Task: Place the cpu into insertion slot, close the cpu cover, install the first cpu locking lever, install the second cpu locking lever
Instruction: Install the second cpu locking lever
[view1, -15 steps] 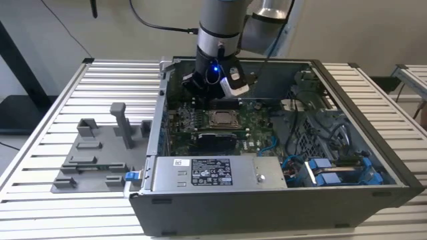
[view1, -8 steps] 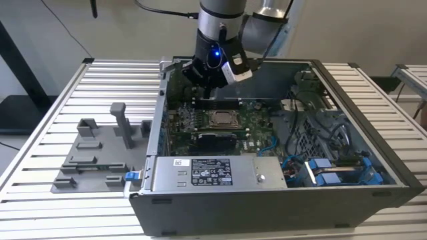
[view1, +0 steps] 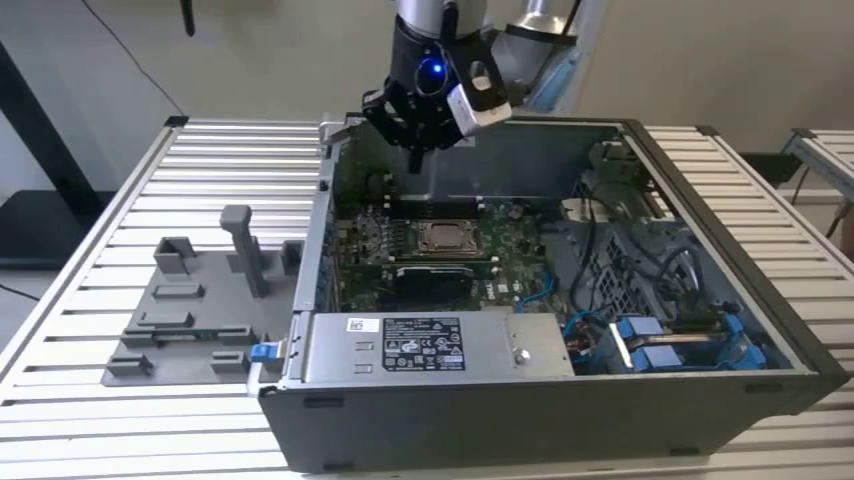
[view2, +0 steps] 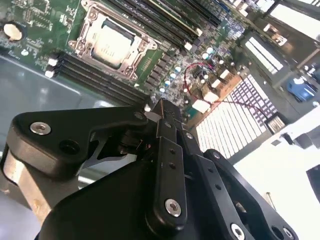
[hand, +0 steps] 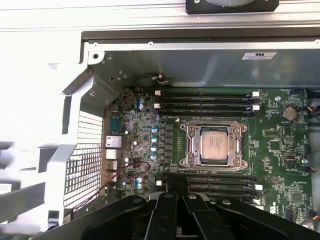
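Above the case: black robot gripper (view1: 416, 150) hangs over the rear edge of an open grey metal computer case (view1: 534, 410), well above the board and touching nothing.
Gripper fingers: in the second wrist view the gripper (view2: 162, 107) has its two black fingertips pressed together with no gap and nothing between them; in the first wrist view the gripper (hand: 170, 194) looks the same.
Board: green motherboard (view1: 514, 255) lies flat on the floor of the case, with long black memory slots (hand: 207, 100) on two sides of the socket.
Slot: square dark insertion slot with a silvery metal rim (view1: 449, 238) sits near the middle of the motherboard; it also shows in both wrist views (view2: 111, 42) (hand: 215, 146).
Chip: small flat square cpu with a silvery-tan metal top (hand: 216, 145) lies inside the insertion slot, top face up; in the second wrist view (view2: 111, 46) it sits level within the rim.
Cover: thin silvery metal cpu cover frame (hand: 189, 146) lies down flat around the cpu, whose top shows through the window.
Levers: whether the locking levers are latched cannot be told.
Front of case: grey power supply box with a white label (view1: 420, 345) fills the near side.
Table: grey plastic fixture with upright posts (view1: 200, 300) stands on the slatted white table (view1: 80, 300), at the exterior view's left of the case.
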